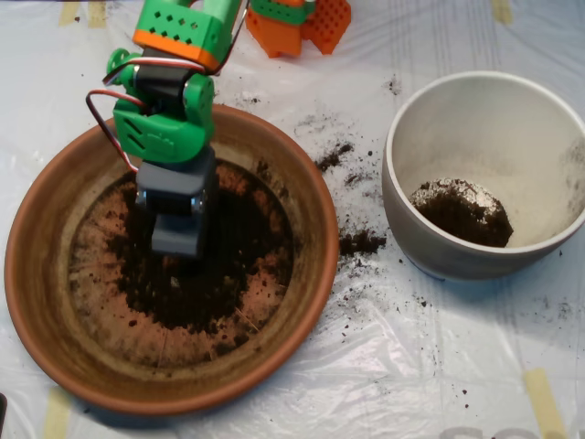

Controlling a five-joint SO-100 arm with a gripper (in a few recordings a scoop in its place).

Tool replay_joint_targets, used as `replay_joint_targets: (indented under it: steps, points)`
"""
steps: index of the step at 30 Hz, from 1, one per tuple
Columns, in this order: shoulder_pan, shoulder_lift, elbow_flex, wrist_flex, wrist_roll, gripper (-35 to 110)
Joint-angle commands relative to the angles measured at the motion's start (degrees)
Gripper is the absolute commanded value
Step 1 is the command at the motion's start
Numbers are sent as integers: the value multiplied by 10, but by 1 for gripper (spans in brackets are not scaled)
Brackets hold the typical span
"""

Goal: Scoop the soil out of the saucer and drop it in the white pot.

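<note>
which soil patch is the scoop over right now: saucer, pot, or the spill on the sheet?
The soil in the saucer: the scoop sits down in that dark patch. The pot's clump and the spilled crumbs lie off to the right.

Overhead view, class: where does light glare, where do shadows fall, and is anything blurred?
Overhead view: glare streaks the crinkled plastic sheet; the white pot casts a shadow at its lower edge; the scoop darkens the soil beneath; the picture is slightly soft throughout.
</note>
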Motion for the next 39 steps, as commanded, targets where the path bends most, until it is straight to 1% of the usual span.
replay_joint_targets:
  steps: [1, 8, 12, 23, 33, 39]
  points:
    - [9, 72, 7, 0, -13, 0]
    - [-4, 176, 2, 29, -5, -1]
    - [-20, 229, -18, 69, -4, -1]
    - [-97, 363, -47, 149, 8, -1]
    - [-180, 387, -157, 236, 28, -1]
    - [-260, 354, -247, 281, 47, -1]
